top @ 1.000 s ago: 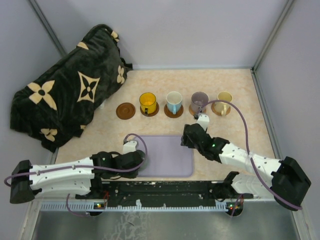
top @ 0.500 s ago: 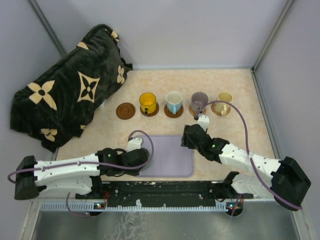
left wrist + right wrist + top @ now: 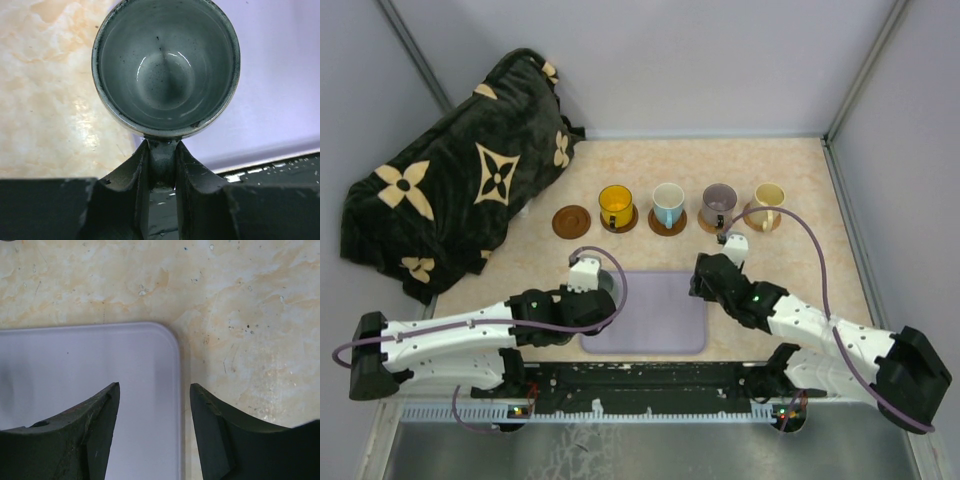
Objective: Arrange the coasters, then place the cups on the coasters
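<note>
Item: grey-green cup (image 3: 165, 75), upright, mouth up, pinched by its handle in my left tool (image 3: 161, 150), jaws narrow on the handle, which points back along the tool. It sits over the far-left corner of the lavender tray (image 3: 660, 320), part over bare counter (image 3: 650, 165); it is lifted. Destination: empty coaster (image 3: 572, 221), dark brown, lying beyond the cup and a little to the left, at the left end of the row. My left arm is the nearer one, so I judge the carry runs forward and slightly left. Neighbours: yellow cup (image 3: 616, 207) just right of that disc, the closest thing to clip; then blue cup (image 3: 668, 205), purple cup (image 3: 719, 203) and beige cup (image 3: 769, 205), each on one of the other coasters (image 3: 668, 232). Dark blanket (image 3: 460, 170) lies left of the path. Right tool (image 3: 154, 387): half open, empty, above the tray's far-right corner.
</note>
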`<move>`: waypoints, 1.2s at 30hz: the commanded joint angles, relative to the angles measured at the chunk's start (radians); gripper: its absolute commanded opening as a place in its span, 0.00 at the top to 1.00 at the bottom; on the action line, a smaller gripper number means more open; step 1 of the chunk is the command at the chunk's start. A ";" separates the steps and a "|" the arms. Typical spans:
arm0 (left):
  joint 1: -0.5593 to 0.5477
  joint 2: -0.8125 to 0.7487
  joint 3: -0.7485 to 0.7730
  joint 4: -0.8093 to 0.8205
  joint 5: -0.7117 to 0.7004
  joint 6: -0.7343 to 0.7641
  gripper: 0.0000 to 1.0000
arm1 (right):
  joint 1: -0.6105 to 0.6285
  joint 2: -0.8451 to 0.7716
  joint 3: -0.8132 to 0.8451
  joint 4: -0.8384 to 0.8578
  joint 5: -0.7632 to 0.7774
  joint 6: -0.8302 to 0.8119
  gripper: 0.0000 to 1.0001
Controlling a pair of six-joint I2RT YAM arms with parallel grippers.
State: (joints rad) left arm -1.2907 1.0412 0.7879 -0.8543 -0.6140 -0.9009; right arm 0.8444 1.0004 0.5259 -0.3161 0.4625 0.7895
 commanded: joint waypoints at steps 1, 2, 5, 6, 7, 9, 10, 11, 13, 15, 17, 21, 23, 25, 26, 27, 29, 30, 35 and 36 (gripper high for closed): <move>0.044 -0.049 0.048 -0.017 -0.149 -0.010 0.94 | 0.007 -0.042 -0.024 -0.007 0.045 0.024 0.41; 0.062 -0.056 0.046 -0.007 -0.152 0.003 0.94 | 0.007 -0.046 -0.028 -0.010 0.046 0.027 0.41; 0.129 -0.085 0.029 0.052 -0.156 0.075 0.94 | 0.008 -0.051 -0.035 -0.018 0.047 0.032 0.41; 0.165 -0.097 0.021 0.088 -0.150 0.109 0.94 | 0.008 -0.053 -0.037 -0.020 0.047 0.033 0.41; 0.206 -0.109 0.011 0.135 -0.139 0.165 0.94 | 0.008 -0.056 -0.038 -0.020 0.049 0.034 0.41; 0.286 -0.129 -0.012 0.223 -0.118 0.255 0.95 | 0.008 -0.062 -0.041 -0.024 0.050 0.035 0.41; 0.325 -0.136 -0.024 0.266 -0.108 0.297 0.95 | 0.008 -0.066 -0.042 -0.025 0.052 0.036 0.41; 0.363 -0.134 -0.035 0.308 -0.097 0.334 0.95 | 0.007 -0.070 -0.044 -0.025 0.052 0.037 0.41; 0.433 -0.117 -0.048 0.374 -0.077 0.395 0.95 | 0.008 -0.079 -0.045 -0.030 0.056 0.037 0.41; 0.487 -0.081 -0.053 0.436 -0.072 0.438 0.95 | 0.008 -0.086 -0.049 -0.031 0.060 0.037 0.41; 0.546 -0.036 -0.048 0.503 -0.028 0.486 0.95 | 0.008 -0.091 -0.051 -0.034 0.062 0.037 0.41; 0.652 0.077 -0.018 0.613 0.079 0.563 0.96 | 0.008 -0.103 -0.052 -0.054 0.067 0.041 0.41; 0.708 0.132 0.012 0.647 0.121 0.588 0.96 | 0.008 -0.114 -0.054 -0.065 0.070 0.046 0.41; 0.758 0.185 0.046 0.669 0.163 0.602 0.97 | 0.008 -0.127 -0.057 -0.072 0.073 0.045 0.41; 0.778 0.210 0.060 0.681 0.181 0.610 0.97 | 0.008 -0.132 -0.058 -0.075 0.074 0.044 0.41; 0.800 0.232 0.072 0.692 0.196 0.616 0.97 | 0.008 -0.136 -0.056 -0.077 0.076 0.040 0.41; 0.830 0.271 0.096 0.716 0.224 0.626 0.97 | 0.007 -0.138 -0.052 -0.082 0.078 0.037 0.41; 0.841 0.285 0.105 0.727 0.233 0.630 0.97 | 0.008 -0.137 -0.050 -0.086 0.080 0.035 0.41; 0.878 0.355 0.163 0.765 0.259 0.651 0.97 | 0.008 -0.120 -0.041 -0.084 0.081 0.033 0.41; 0.888 0.369 0.171 0.769 0.270 0.650 0.97 | 0.007 -0.115 -0.039 -0.083 0.080 0.032 0.41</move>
State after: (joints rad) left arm -0.4313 1.3884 0.8749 -0.2371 -0.3836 -0.2832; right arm 0.8444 0.8780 0.4690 -0.4141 0.5106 0.8158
